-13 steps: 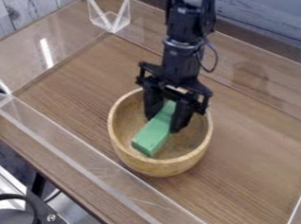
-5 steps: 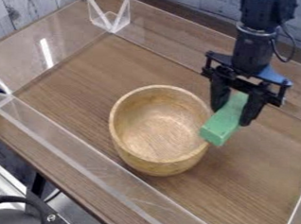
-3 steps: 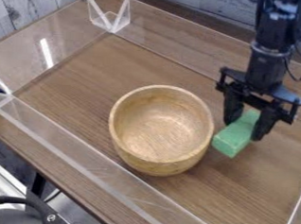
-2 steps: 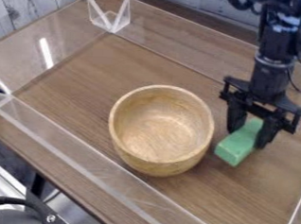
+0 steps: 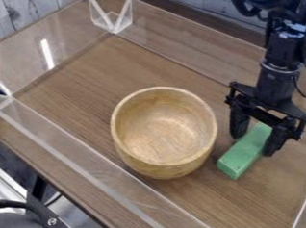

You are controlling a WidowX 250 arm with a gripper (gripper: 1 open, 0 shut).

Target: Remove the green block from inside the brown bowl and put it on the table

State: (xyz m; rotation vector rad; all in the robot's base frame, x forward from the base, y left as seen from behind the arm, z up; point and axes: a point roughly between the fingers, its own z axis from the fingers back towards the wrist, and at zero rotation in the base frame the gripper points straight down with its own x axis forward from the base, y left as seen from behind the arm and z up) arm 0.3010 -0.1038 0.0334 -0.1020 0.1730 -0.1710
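The green block [image 5: 243,154] lies flat on the table [image 5: 93,79], just right of the brown bowl [image 5: 166,131]. The bowl is empty and shows its pale wood grain inside. My gripper [image 5: 264,127] hangs straight down over the far end of the block, its black fingers [image 5: 237,119] spread wide on either side of it. The jaws stand open and no longer pinch the block. The block's near end points toward the front left of the table.
Low clear acrylic walls [image 5: 39,129] edge the table along the front and left. A clear acrylic stand [image 5: 109,12] sits at the back left corner. Bare wood lies left of and behind the bowl.
The gripper carried the block out of the bowl, moved right and down, set it on the table beside the bowl, and opened its fingers.
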